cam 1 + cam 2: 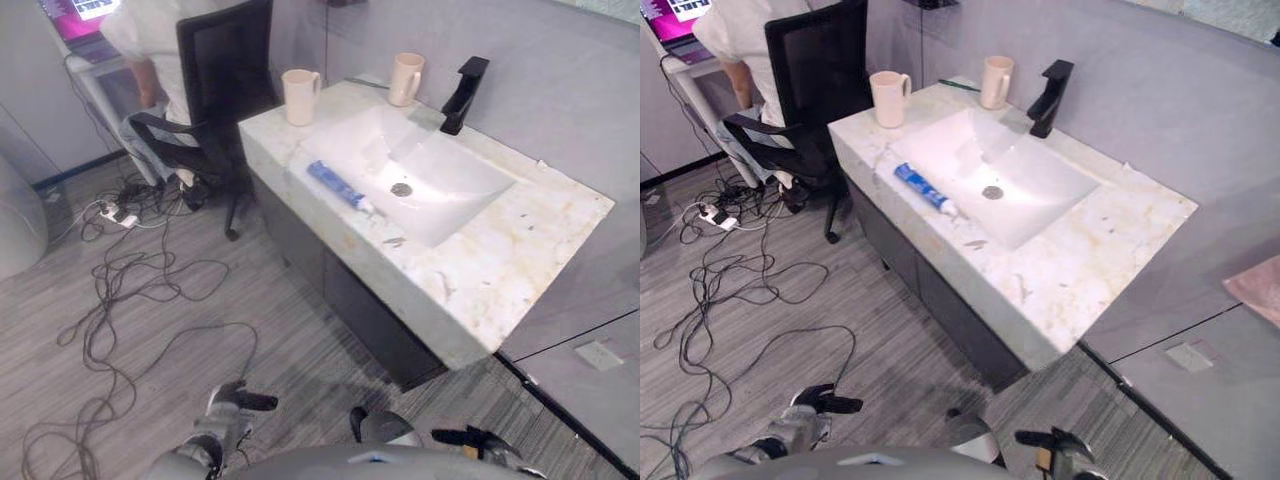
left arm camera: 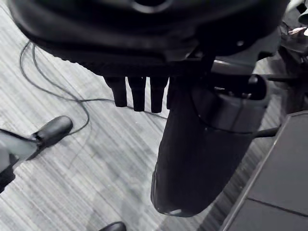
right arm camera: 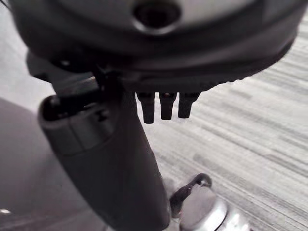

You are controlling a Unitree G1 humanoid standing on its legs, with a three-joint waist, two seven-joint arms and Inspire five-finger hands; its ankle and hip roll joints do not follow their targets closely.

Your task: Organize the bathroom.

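Go for the toothpaste tube (image 1: 335, 186) first: it lies on the front lip of the sink basin (image 1: 440, 190), nozzle to the right, 2 mugs (image 1: 300, 96) at the left end of the basin. Step closer before reaching. Left hand (image 1: 232, 408) and right hand (image 1: 478, 440) hang low (fingers straight, relaxed, holding nothing).

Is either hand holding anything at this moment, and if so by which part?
Nothing is held. The left hand and right hand hang low over the floor with straight fingers. The toothpaste tube lies untouched on the sink's near edge.
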